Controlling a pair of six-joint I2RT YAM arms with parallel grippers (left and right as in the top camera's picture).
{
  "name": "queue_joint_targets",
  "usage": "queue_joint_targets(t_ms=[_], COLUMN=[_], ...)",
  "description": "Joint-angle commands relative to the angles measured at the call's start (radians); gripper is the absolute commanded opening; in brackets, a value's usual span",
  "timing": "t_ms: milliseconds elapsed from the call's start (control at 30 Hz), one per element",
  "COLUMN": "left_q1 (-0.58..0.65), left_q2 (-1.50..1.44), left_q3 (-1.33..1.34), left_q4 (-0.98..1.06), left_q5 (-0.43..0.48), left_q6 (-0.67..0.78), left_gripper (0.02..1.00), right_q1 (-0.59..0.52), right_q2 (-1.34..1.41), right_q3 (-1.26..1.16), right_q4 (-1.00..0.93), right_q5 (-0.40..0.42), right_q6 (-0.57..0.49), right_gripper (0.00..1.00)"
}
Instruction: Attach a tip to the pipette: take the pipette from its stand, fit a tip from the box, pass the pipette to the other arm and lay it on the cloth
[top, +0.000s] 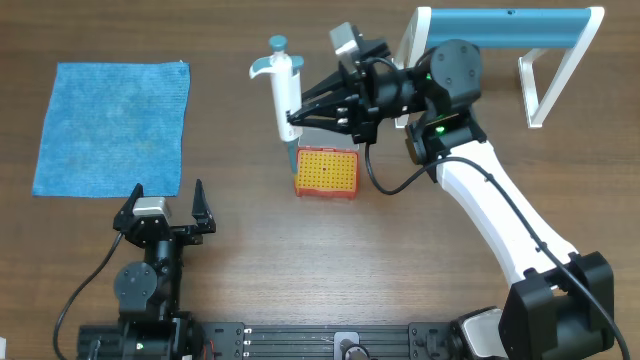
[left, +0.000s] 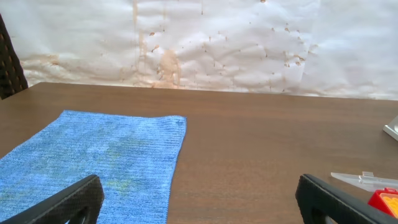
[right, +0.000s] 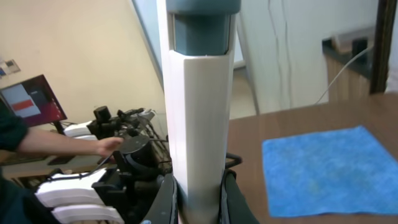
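Orange tip box (top: 326, 172) sits mid-frame just below the white pipette (top: 282, 85) my right gripper (top: 292, 120) clamps; my left gripper (top: 168, 190) gapes empty below the blue cloth (top: 112, 128), upper left.

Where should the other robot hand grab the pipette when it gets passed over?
Probably the white body of the pipette, above where the right gripper clamps it. Come from the side of the cloth: the pipette stands upright, that side is bare, and the open left gripper sits there.
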Motion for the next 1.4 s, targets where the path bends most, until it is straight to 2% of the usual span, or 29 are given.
queue_joint_targets(t_ms=[33,133,167,233,267,300,333,400,467,600,700,767,967,1067,1233,1300,1400], left_q1=[0.002,0.002,0.002,0.002,0.002,0.002,0.002,0.002,0.002,0.002,0.002,0.002,0.002,0.002,0.001,-0.034,-0.142], left_q2=[-0.004,-0.004,-0.004,-0.004,-0.004,-0.004,-0.004,-0.004,-0.004,-0.004,-0.004,-0.003,0.143,0.366,0.821,0.962,1.125], left_q3=[-0.002,-0.002,-0.002,-0.002,-0.002,-0.002,-0.002,-0.002,-0.002,-0.002,-0.001,0.003,0.169,0.339,0.647,0.72,0.76], left_q4=[-0.006,-0.003,0.008,0.044,0.072,0.138,0.184,0.238,0.248,0.412,0.644,0.678,0.639,0.602,0.635,0.71,0.809], left_q5=[-0.016,-0.016,0.021,0.207,0.336,0.502,0.589,0.722,0.838,0.666,0.439,0.404,0.528,0.721,1.104,1.155,1.156], left_q6=[-0.005,-0.005,-0.006,-0.006,-0.031,-0.162,-0.269,-0.497,-0.819,-1.129,-1.2,-1.22,-1.269,-1.213,-1.144,-1.144,-1.098], left_gripper=[0.998,0.998,0.998,0.996,0.996,0.996,0.996,0.996,0.996,0.996,0.996,0.996,0.998,0.998,0.998,0.998,1.0], right_q1=[0.007,0.007,0.007,0.007,0.007,0.007,0.007,0.007,0.007,0.007,0.007,0.007,0.008,0.008,0.008,0.008,0.011], right_q2=[-0.007,-0.007,-0.006,-0.006,-0.006,-0.006,-0.006,-0.006,-0.006,-0.006,-0.006,-0.006,-0.006,-0.006,-0.006,-0.006,-0.006], right_q3=[0.027,0.027,0.027,0.027,0.027,0.027,0.027,0.027,0.027,0.027,0.027,0.027,0.027,0.027,0.027,0.027,0.027], right_q4=[-0.08,-0.082,-0.082,-0.082,-0.082,-0.082,-0.082,-0.091,-0.139,-0.153,-0.153,-0.154,-0.157,-0.157,-0.157,-0.157,-0.17], right_q5=[-0.002,-0.002,-0.002,-0.002,-0.002,-0.003,-0.006,-0.006,-0.006,-0.045,-0.082,-0.093,-0.118,-0.12,-0.122,-0.122,-0.122], right_q6=[0.022,0.022,0.022,0.022,0.022,0.023,0.023,0.023,0.022,0.023,0.023,0.023,0.023,0.023,0.022,0.022,0.023], right_gripper=[0.077,0.077,0.077,0.077,0.077,0.077,0.077,0.077,0.082,0.077,0.077,0.077,0.077,0.077,0.077,0.077,0.077])
